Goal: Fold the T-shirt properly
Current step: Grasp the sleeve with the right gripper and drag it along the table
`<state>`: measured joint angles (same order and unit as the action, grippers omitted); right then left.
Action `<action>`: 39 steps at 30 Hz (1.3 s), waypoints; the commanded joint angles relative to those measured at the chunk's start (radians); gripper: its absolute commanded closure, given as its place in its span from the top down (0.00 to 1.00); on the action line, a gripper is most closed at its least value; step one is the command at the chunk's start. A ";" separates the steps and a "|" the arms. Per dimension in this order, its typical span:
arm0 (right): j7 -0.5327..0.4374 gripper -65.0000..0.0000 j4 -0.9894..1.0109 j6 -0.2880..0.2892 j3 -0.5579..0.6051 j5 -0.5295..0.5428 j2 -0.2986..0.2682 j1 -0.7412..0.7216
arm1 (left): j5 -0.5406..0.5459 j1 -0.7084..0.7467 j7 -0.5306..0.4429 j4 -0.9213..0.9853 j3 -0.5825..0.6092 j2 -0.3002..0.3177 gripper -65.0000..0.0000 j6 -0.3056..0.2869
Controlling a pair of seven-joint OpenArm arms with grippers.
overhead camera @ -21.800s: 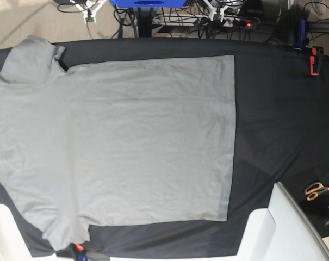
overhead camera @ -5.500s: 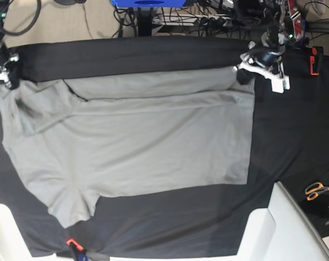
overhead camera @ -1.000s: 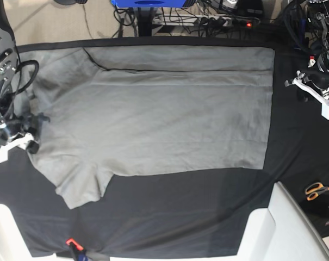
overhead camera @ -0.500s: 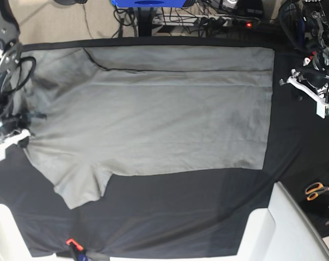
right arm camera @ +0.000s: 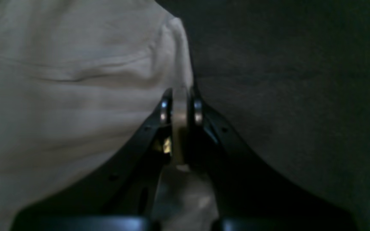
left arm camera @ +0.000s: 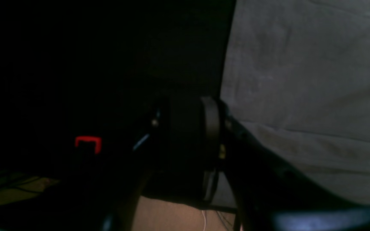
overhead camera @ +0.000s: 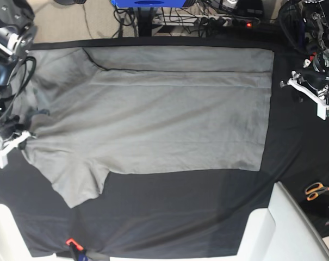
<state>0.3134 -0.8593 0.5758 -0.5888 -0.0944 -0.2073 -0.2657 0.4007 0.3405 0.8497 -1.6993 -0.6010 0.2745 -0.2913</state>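
Your right wrist view shows the right gripper (right arm camera: 180,107) clamped on the T-shirt (overhead camera: 153,114) edge at the table's left edge. The shirt lies spread toward the far edge; the left gripper (overhead camera: 308,92) hovers near the right edge, and its fingers are partly open.

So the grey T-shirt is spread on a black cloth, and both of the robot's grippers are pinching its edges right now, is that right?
Not quite. Only the right gripper is pinching the T-shirt; the right wrist view shows grey fabric squeezed between its fingers. The left gripper holds none of it: the base view shows it over the black cloth, clear of the shirt's edge. The shirt is indeed spread on that cloth.
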 commanded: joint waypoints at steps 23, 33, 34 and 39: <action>0.226 0.00 -0.507 0.068 -0.001 0.017 0.131 0.210 | 0.008 -0.004 -0.019 -0.015 -0.006 0.018 0.25 -0.001; 0.307 0.00 -0.608 0.082 -0.003 0.015 0.185 0.285 | 0.007 -0.004 -0.019 -0.015 -0.006 0.018 0.25 -0.001; 0.307 0.00 -0.616 0.082 -0.003 0.015 0.187 0.294 | 0.007 -0.004 -0.019 -0.015 -0.006 0.018 0.25 -0.001; 0.309 0.00 -0.647 0.082 -0.003 0.015 0.197 0.342 | 0.005 -0.004 -0.019 -0.014 -0.006 0.018 0.25 -0.001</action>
<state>0.6365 -1.4841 0.6586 -0.5892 -0.0872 -0.0044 0.0856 0.4004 0.3405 0.8497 -1.6989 -0.6006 0.2741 -0.2916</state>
